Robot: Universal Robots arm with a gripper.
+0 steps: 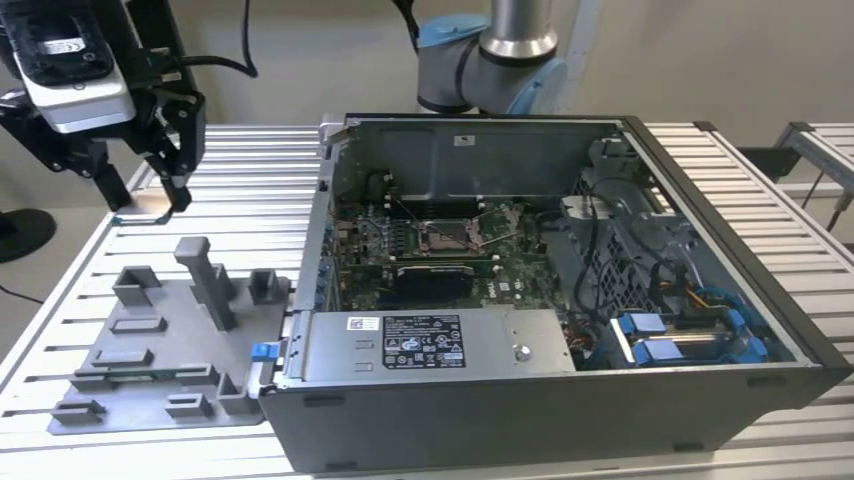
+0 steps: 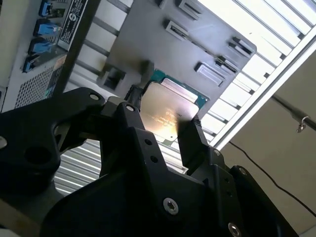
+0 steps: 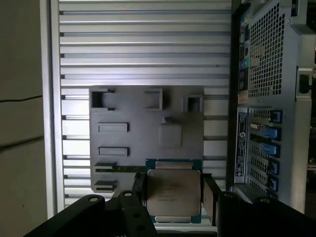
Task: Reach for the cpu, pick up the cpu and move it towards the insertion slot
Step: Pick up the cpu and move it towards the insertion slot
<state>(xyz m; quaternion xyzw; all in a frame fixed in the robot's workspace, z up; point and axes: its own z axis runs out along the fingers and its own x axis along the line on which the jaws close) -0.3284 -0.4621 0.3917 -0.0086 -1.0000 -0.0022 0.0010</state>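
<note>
- In the exterior view the gripper (image 1: 144, 200) hangs high over the slatted table (image 1: 254, 170), toward the exterior view's left, its black fingers pointing down. Well below it lies the grey fixture tray (image 1: 160, 350) with its upright blocks. Off to the gripper's side, toward the exterior view's right, stands the open computer case (image 1: 561, 300). Inside the case, well apart from the gripper, sits the insertion slot (image 1: 451, 236), a silver-framed square with a dark centre on the green board. At this angle the cpu can be made out between the fingers.
- In the second wrist view the gripper (image 2: 160, 121) is clamped on the cpu (image 2: 168, 111): one black finger (image 2: 129, 111) presses one edge, the other meets the opposite edge (the chip's pale metal top faces the camera and catches a warm glare). A thin green rim shows along the chip's far edge. Beyond the chip, apart from it, lies the grey fixture tray (image 2: 197, 39) on the slatted table (image 2: 266, 54).
- In the first wrist view the cpu (image 3: 173, 191) sits squarely between the two fingers (image 3: 210, 197), its sides pinched, its top level with the camera's look. Past the fingertips the grey fixture tray (image 3: 143, 128) shows its recesses, clear of the chip. Beside the gripper (image 3: 173, 193) rises the rear panel of the computer case (image 3: 266, 98), with vents and blue ports.
</note>
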